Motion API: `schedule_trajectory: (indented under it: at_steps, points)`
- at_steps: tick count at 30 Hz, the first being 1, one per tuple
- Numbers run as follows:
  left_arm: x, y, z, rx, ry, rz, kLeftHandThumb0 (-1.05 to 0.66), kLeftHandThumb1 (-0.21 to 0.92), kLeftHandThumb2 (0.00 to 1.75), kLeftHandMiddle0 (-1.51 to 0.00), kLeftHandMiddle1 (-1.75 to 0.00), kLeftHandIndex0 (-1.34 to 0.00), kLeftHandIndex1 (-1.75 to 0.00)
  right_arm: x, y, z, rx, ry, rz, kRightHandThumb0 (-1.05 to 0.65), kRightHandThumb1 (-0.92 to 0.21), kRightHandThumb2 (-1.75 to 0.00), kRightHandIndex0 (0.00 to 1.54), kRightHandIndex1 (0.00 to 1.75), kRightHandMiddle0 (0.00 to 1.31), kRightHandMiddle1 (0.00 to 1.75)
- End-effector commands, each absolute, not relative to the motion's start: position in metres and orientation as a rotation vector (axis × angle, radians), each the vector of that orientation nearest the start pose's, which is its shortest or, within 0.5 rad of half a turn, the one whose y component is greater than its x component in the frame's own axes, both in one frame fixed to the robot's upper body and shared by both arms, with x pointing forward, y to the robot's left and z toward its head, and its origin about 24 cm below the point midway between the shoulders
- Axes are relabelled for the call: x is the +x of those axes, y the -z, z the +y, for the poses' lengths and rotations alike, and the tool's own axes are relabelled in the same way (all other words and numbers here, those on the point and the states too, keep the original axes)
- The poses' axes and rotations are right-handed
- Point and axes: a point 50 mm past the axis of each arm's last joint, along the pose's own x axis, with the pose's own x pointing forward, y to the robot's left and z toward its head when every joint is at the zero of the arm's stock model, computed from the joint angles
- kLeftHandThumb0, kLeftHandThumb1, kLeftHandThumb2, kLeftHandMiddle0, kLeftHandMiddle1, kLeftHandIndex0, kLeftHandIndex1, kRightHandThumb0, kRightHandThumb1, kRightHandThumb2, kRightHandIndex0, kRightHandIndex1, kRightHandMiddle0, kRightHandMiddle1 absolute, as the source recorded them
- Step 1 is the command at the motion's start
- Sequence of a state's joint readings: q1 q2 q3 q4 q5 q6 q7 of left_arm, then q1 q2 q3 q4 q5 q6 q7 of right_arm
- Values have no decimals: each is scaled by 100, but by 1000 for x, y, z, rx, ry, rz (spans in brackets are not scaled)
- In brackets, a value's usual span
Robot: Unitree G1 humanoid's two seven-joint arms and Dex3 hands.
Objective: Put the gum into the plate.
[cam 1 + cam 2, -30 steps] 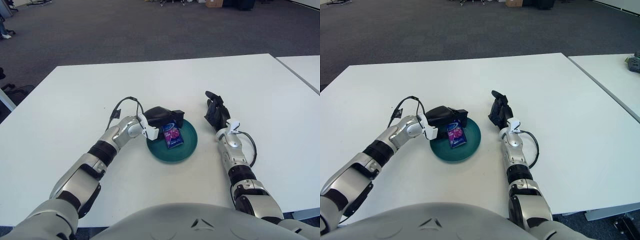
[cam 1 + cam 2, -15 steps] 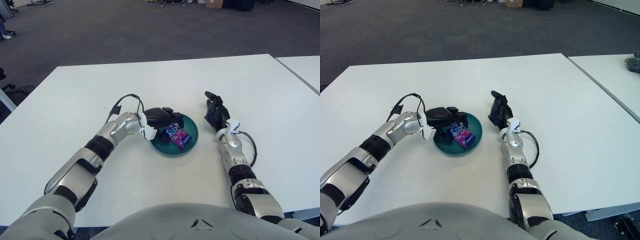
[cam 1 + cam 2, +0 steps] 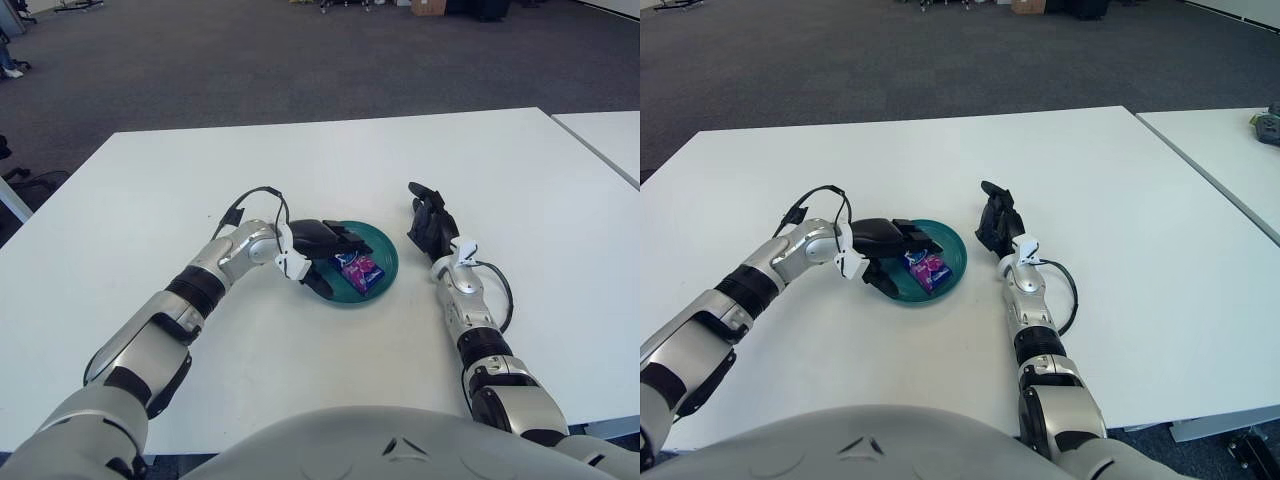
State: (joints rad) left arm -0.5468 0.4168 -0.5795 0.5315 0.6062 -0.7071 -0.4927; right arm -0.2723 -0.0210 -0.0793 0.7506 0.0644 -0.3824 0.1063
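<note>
Left hand (image 3: 322, 242), fingers extended over round teal plate (image 3: 384, 256), nothing held; purple gum packet (image 3: 358, 268) lies just beyond fingertips; withdraw level, without nudging plate.

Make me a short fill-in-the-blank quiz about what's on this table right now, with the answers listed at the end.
1. The gum packet lies inside the teal ____.
2. The hand reaching over the plate from its left side is the robot's ____ hand.
3. The right hand rests on the ____ table, apart from the plate.
4. The left hand's fingers are open, so the gum is ____ by them.

Answers: plate; left; white; not held
</note>
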Motion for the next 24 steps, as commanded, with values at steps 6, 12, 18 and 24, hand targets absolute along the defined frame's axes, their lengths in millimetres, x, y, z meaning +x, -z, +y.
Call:
schedule_trajectory:
  at_steps: [6,12,18,24]
  points:
    - [296,-73,96,1265,1181,-486,-105,92,37,0,0,0,0,259,58,-154,82,-45,303,-85,-92,-101,12,1,0,5]
    - [303,-90,108,1181,1045,-534,-105,92,32,0,0,0,0,261,59,-154,87,-38,311,-85,-92,-100,11,1,0,5]
    - [310,-115,127,981,893,-492,-105,92,24,0,0,0,0,263,60,-153,93,-31,320,-84,-92,-99,8,0,0,5]
    - [311,-109,134,678,586,-449,-105,92,27,0,0,0,0,263,60,-151,102,-38,318,-85,-92,-97,6,0,0,6]
